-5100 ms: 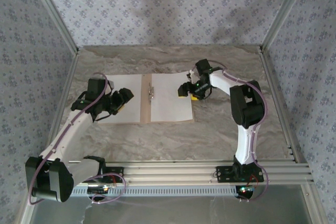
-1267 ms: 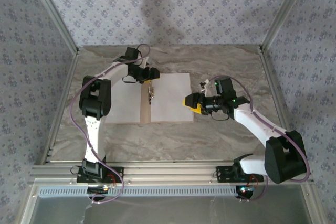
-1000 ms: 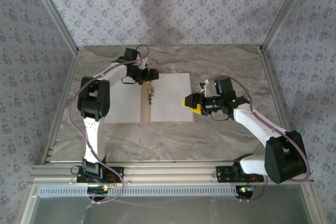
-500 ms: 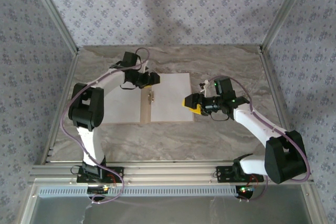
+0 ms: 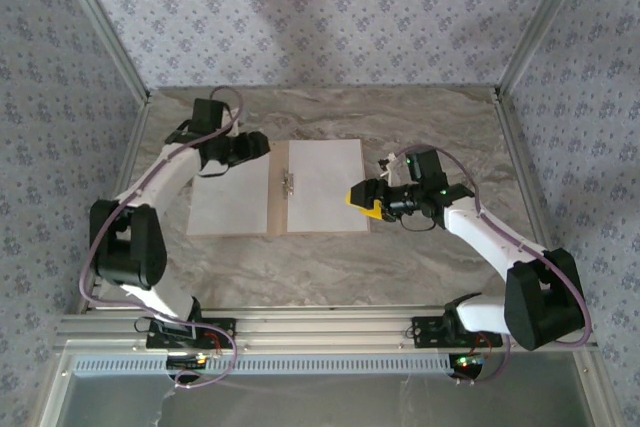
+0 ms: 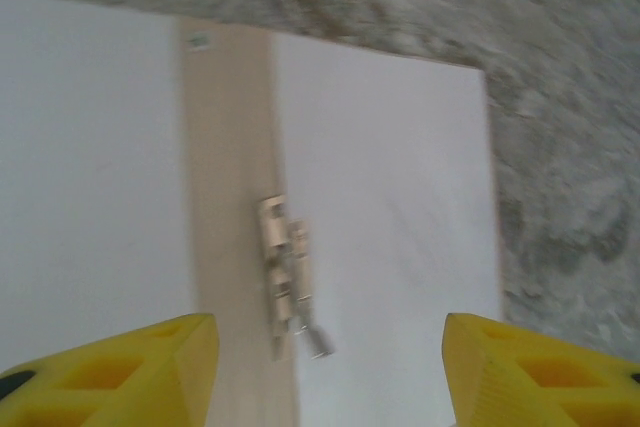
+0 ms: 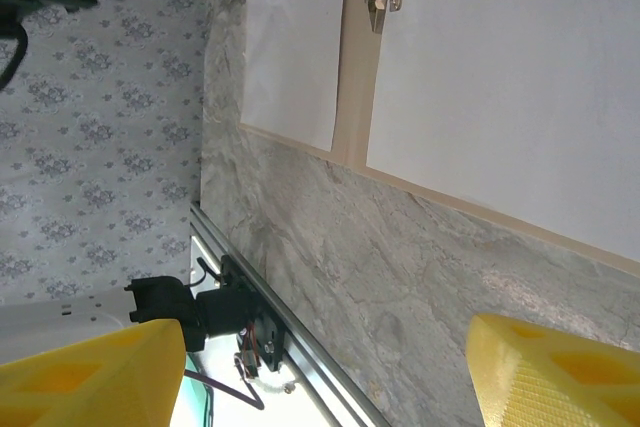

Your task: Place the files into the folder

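- Over the far edge of the left file (image 5: 228, 202), close to the spine, found the left gripper (image 5: 256, 145) held above the paper, yellow fingers (image 6: 140, 372) spread well apart and holding nothing.
- Between those fingers, through the left wrist camera, looked down on the bare tan spine strip of the folder (image 6: 225, 197), white paper on either side, metal clip (image 6: 285, 282) lying along the strip, its thin lever seemingly tipped onto one sheet, hard to confirm through the blur.
- Just beside the folder's right edge, found the right gripper (image 5: 362, 201) pointing at the paper, jaws likewise standing wide with nothing in them.
- Through the right wrist camera, saw the folder's near edge as a narrow tan border beyond both sheets, and the clip astride the spine at the top of the frame.
- Farther out, noted the folder lying open and flat on the table (image 5: 400, 252), spine running near to far, left file on the left cover, right file (image 5: 322, 185) on the right cover, both square to it and parted by the spine strip.
- Beyond the table, patterned walls (image 5: 300, 17) on three sides.
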Tool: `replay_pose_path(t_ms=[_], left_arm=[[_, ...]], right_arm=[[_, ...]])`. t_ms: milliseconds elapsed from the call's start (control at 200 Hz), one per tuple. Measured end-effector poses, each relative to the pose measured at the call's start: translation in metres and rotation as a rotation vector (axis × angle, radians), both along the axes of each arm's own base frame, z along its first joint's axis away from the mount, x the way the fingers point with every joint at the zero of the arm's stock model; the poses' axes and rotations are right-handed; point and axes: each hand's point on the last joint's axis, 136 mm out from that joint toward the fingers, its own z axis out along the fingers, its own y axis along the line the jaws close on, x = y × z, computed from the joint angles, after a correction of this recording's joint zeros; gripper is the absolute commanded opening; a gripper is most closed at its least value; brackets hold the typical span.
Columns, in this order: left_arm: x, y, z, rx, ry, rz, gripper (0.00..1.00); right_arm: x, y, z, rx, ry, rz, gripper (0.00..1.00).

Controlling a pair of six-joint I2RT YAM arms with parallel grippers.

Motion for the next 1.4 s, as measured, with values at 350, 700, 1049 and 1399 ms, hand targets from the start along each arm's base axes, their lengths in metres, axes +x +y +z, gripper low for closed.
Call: replay_pose_path(t_ms=[350, 700, 1049, 1399], left_arm=[[-0.059, 0.115, -0.090, 0.173, 0.268, 0.349, 0.46], [-0.068, 0.145, -0.130, 0.251, 0.369, 0.409, 0.42], [-0.050, 0.142, -0.137, 0.251, 0.335, 0.350, 0.40], [-0.031, 0.118, -0.134, 0.176, 0.266, 0.286, 0.40]], right_arm=[[-0.001, 0.005, 0.003, -0.013, -0.008, 0.009, 0.76], [-0.004, 0.011, -0.001, -0.035, 0.000, 0.022, 0.76], [-0.003, 0.011, 0.000, -0.044, 0.001, 0.017, 0.76], [-0.002, 0.013, -0.007, -0.061, 0.016, 0.017, 0.76]])
